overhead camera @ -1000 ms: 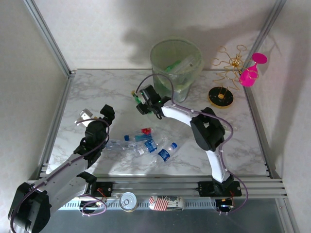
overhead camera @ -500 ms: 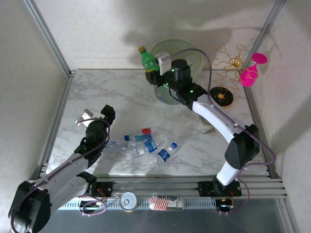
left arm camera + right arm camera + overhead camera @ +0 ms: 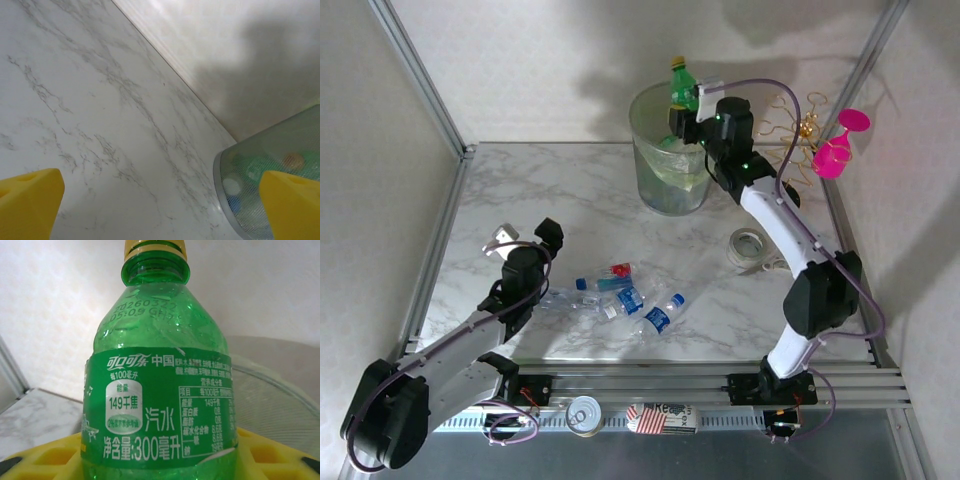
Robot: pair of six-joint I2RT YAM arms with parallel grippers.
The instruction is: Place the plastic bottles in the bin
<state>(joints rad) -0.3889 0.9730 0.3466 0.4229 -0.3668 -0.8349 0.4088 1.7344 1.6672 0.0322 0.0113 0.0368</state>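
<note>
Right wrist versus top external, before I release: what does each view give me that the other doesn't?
Right wrist: the green bottle close up, with its white label print, the date code on its shoulder, and yellow pads on either side of it. Top external: that bottle upright, apparently over the mouth of the bin; loose bottles lying on the table; the left gripper open near them. Both: the right gripper shut on the green bottle, with the bin's rim close by.
</note>
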